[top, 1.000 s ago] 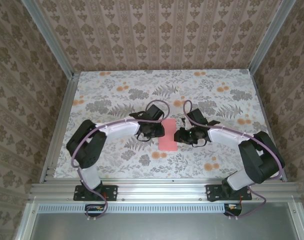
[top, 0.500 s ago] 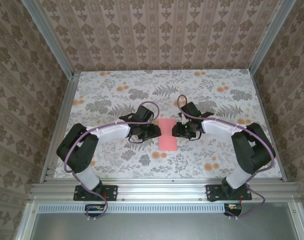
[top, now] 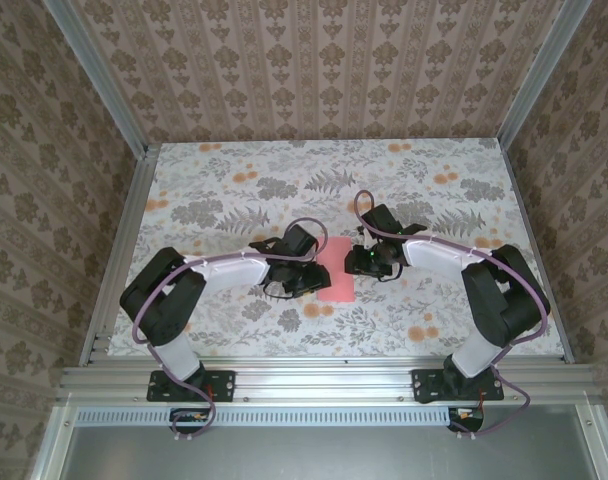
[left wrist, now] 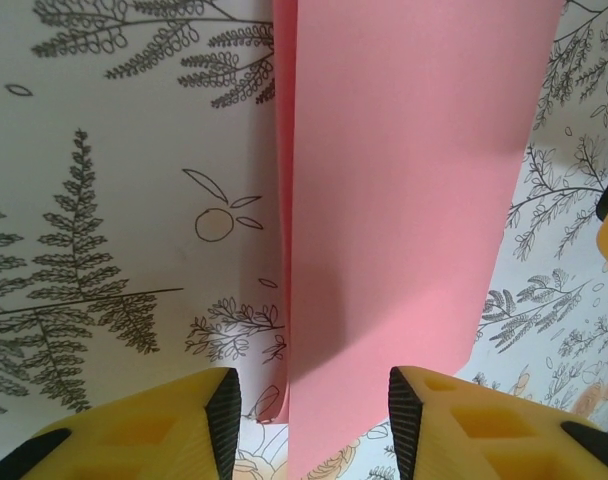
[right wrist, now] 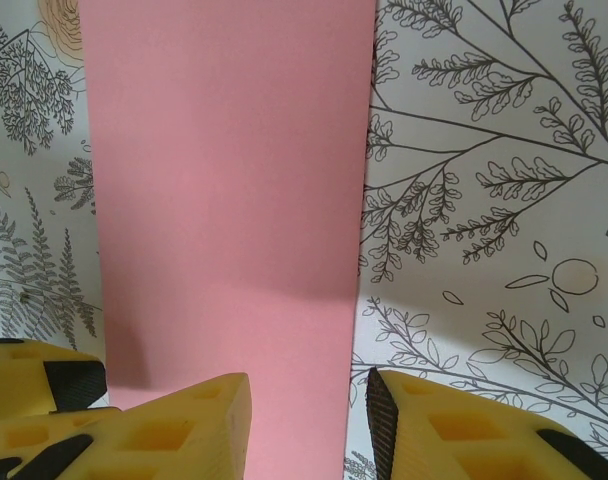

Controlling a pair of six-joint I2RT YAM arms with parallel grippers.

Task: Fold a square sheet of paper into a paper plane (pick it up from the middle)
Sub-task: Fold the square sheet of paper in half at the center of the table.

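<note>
Folded square sheet of paper (top: 337, 283) sits mid-bench (top: 224, 175), long axis running near-to-far edge. Left tool (left wrist: 309, 425) and right tool (right wrist: 309, 415) are both spread.

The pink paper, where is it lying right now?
Seen from the top, the pink paper lies near the middle of the flowered table, between the left end effector and the right end effector.

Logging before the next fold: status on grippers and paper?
Left gripper open, over one long edge of the pink sheet. Right gripper open at the opposite edge. Sheet flat on the table, folded to a strip. No obstruction seen.
</note>
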